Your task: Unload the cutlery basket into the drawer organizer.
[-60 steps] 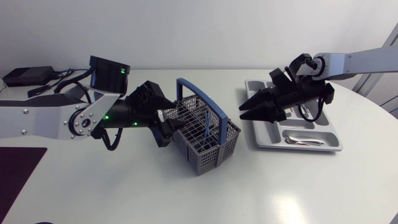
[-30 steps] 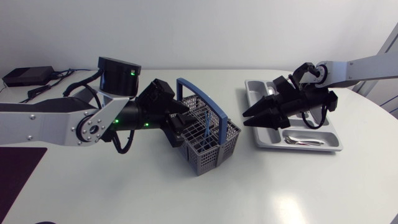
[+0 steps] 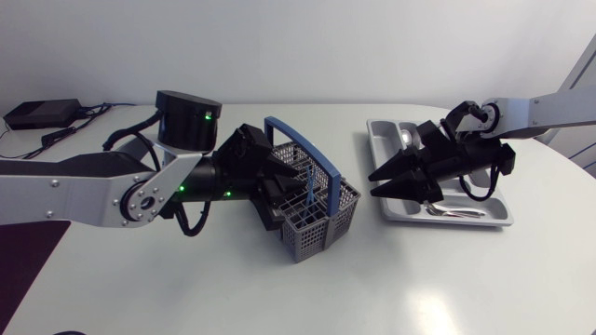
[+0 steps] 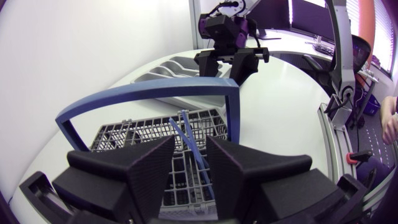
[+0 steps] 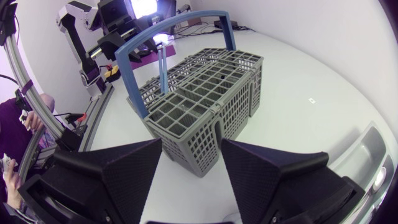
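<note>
Left hand (image 4: 191, 145), fingers apart, hovers over cutlery basket (image 4: 134, 132).

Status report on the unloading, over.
Left gripper open at cutlery basket, blue utensil standing inside. Right gripper open, empty, over drawer organizer. Nothing in the way.

My left arm (image 3: 84, 191) comes in low across the bench (image 3: 419, 279). My left jaws sit over the left side of the grey cutlery basket (image 3: 312, 233), just beside its upright blue handle (image 3: 303, 147). Thin blue utensils (image 3: 308, 189) stand in the basket right by those jaws. My right arm (image 3: 549, 102) comes in from the other side. My right jaws stand parted, tips aimed toward the basket, hovering over the left edge of the grey drawer organizer (image 3: 494, 200). Some silver cutlery (image 3: 453, 212) lies in its nearest compartment.
</note>
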Motion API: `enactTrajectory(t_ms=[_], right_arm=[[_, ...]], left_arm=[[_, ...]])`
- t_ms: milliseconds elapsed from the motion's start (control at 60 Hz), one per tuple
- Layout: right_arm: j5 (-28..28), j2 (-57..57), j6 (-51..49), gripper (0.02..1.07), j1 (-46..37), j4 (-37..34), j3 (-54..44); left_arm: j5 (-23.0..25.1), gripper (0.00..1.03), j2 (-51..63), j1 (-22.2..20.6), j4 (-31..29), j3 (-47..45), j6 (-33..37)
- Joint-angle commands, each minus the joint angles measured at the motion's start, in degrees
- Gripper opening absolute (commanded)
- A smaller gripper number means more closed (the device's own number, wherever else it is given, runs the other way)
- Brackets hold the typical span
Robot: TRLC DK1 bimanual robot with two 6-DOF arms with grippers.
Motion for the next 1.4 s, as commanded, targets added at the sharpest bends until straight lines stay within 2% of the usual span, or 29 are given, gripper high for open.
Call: enactTrajectory(t_ms=[0, 117, 317, 433, 650, 1383], right_arm=[[-0.9, -1.4, -2.2, 0.72, -0.4, -1.0, -1.5], [-0.9, -1.3, -2.5, 0.72, -0.6, -1.0, -1.7], [-0.9, -1.2, -2.9, 0.72, -0.9, -1.0, -1.9], [-0.9, -1.1, -3.1, 0.72, -1.1, -1.1, -1.9], [-0.9, -0.7, -3.1, 0.72, -1.4, -1.1, -1.5], [-1.0, 0.2, -4.3, 0.72, -2.5, -1.4, -2.1]], left_arm=[[1.1, 0.42, 2.3, 0.8, 0.6, 0.8, -2.4], [5.6, 0.42, 4.5, 2.4, 0.6, 2.2, -4.5], [9.2, 0.43, 6.8, 5.1, 0.7, 4.5, -7.1], [12.3, 0.48, 8.1, 6.7, 1.0, 6.2, -9.7], [17.8, 0.49, 9.8, 7.8, 1.0, 8.6, -12.2], [18.4, 0.48, 12.9, 6.4, 3.8, 9.9, -13.6]])
